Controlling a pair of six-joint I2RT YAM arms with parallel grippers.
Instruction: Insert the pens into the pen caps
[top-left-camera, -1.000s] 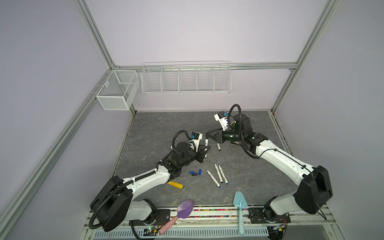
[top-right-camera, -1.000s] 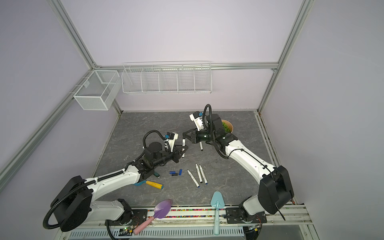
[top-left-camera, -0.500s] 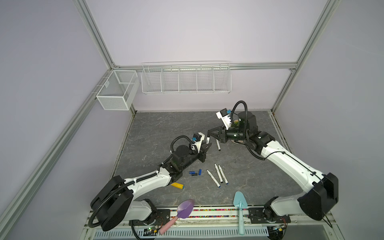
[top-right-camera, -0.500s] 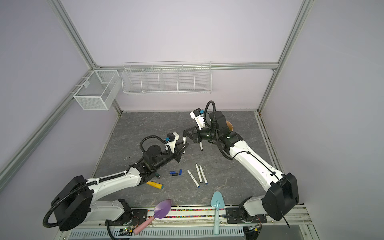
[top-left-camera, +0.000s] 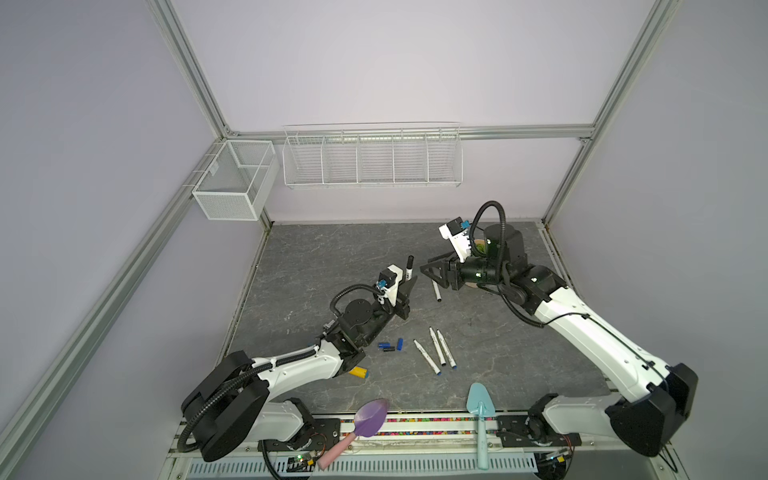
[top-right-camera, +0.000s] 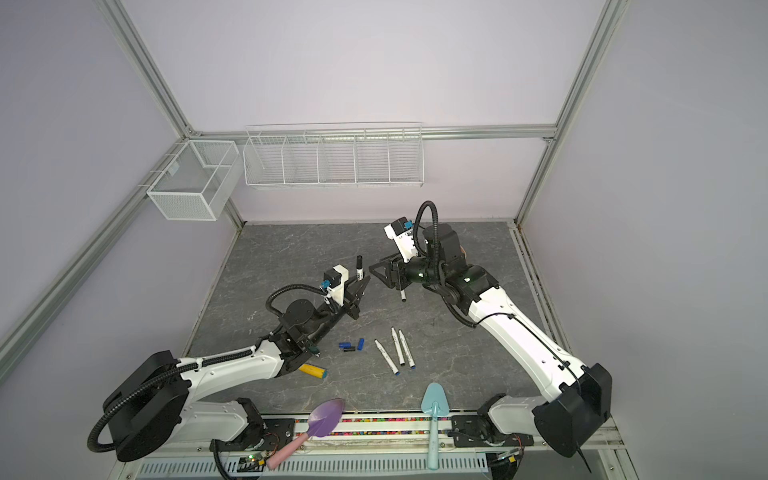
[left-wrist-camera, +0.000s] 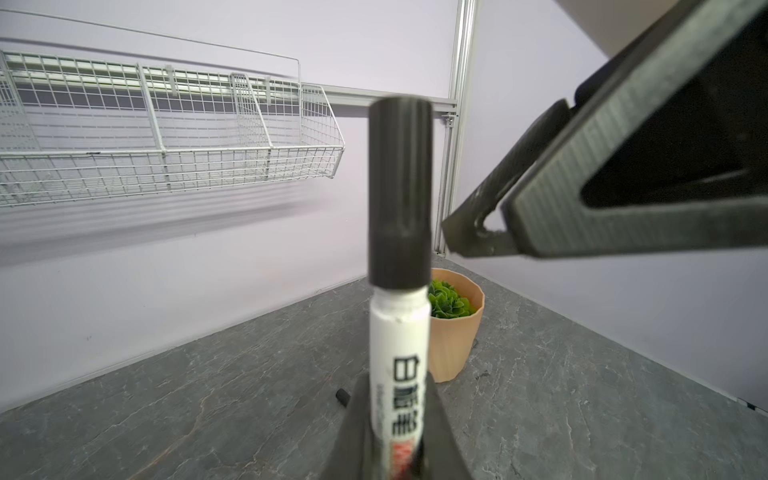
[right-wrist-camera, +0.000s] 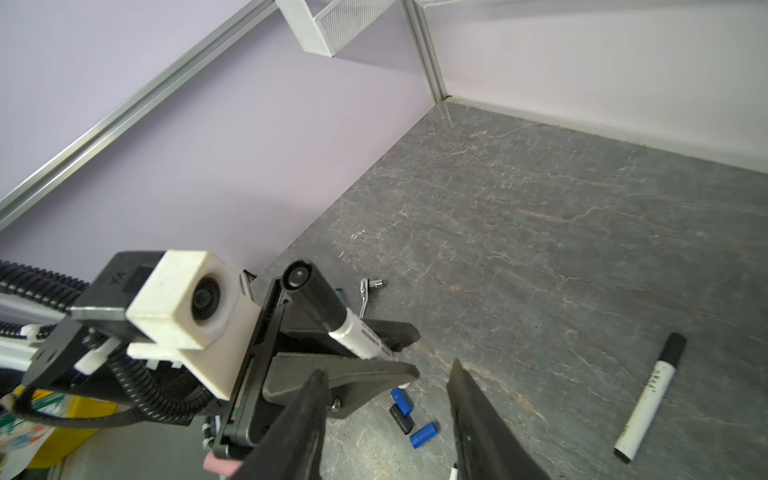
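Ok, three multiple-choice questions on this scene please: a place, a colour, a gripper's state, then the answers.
1. The three uncapped pens lie: A in the wire basket; B on the table, right of the loose caps in both top views; C in the plant pot.
2. The cap on the pen in the left gripper is: A blue; B black; C yellow.
3. The right gripper has its fingers: A apart, empty; B shut on a pen; C shut on a cap.
Answers: B, they lie side by side there; B, black in the left wrist view; A, an empty gap in the right wrist view.
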